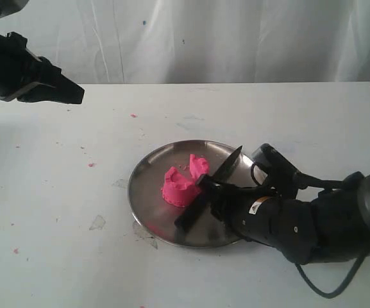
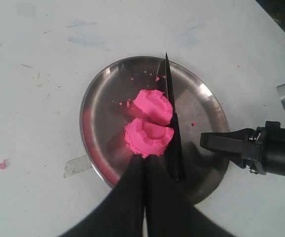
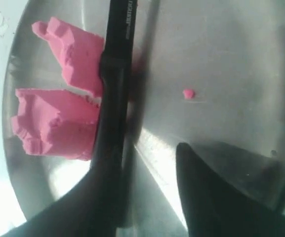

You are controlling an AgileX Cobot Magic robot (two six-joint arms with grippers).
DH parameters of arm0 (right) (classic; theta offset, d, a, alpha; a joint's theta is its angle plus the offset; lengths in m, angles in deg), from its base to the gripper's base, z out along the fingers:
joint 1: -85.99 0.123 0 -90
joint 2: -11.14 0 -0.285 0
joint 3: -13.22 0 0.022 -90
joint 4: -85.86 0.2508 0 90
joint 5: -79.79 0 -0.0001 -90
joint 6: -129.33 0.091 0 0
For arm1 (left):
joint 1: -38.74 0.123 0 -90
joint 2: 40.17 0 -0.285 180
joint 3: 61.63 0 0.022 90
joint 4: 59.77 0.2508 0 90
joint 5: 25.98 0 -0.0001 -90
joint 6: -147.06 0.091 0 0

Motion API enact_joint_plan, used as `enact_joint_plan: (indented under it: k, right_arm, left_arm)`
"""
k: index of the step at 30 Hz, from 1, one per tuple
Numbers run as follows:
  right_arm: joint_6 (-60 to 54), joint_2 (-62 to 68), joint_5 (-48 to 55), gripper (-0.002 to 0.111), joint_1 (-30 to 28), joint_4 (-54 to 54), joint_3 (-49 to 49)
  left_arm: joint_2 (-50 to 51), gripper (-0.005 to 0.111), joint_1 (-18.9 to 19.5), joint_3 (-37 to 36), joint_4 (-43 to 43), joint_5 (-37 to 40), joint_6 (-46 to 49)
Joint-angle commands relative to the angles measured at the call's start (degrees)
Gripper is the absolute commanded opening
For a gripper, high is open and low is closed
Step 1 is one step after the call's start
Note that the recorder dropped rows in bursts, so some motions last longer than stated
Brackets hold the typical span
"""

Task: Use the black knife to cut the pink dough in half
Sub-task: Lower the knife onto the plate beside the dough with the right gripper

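Right gripper: jaws stand part open, holding nothing! Black knife lies on the steel plate mid-frame, against the pink dough, in two pieces. Left gripper: jaws pressed together, empty.

Bright pink all over the pink dough, both pieces alike, with pink crumbs on the steel at its far side. Matte black for the black knife, with pale lettering along its side. Shiny silver-grey on the plate, tinged pink beside the lumps. White on the table, flecked with small pink specks at the left. White, too, for the creased backdrop at the far side. Black on the left gripper and right gripper alike.
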Motion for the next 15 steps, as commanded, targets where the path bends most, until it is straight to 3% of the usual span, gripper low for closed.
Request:
enact_joint_plan:
  k: [1, 8, 11, 15]
  right_arm:
    - [-2.5, -5.1, -2.7, 0.035, -0.5, -0.2, 2.1]
    - [-7.7, -17.4, -5.2, 0.033, -0.5, -0.7, 7.6]
    - [-14.6, -23.2, -5.2, 0.025, 0.1, -2.6, 9.4]
    - [-22.0, -31.5, -4.5, 0.005, 2.8, -7.9, 10.2]
  left_arm:
    - [-0.6, 0.000, 0.1, -0.4, -0.8, 0.5, 0.0]
    - [-0.6, 0.000, 0.1, -0.4, -0.8, 0.4, 0.0]
    - [-0.6, 0.000, 0.1, -0.4, -0.8, 0.4, 0.0]
    - [-0.6, 0.000, 0.1, -0.4, -0.8, 0.4, 0.0]
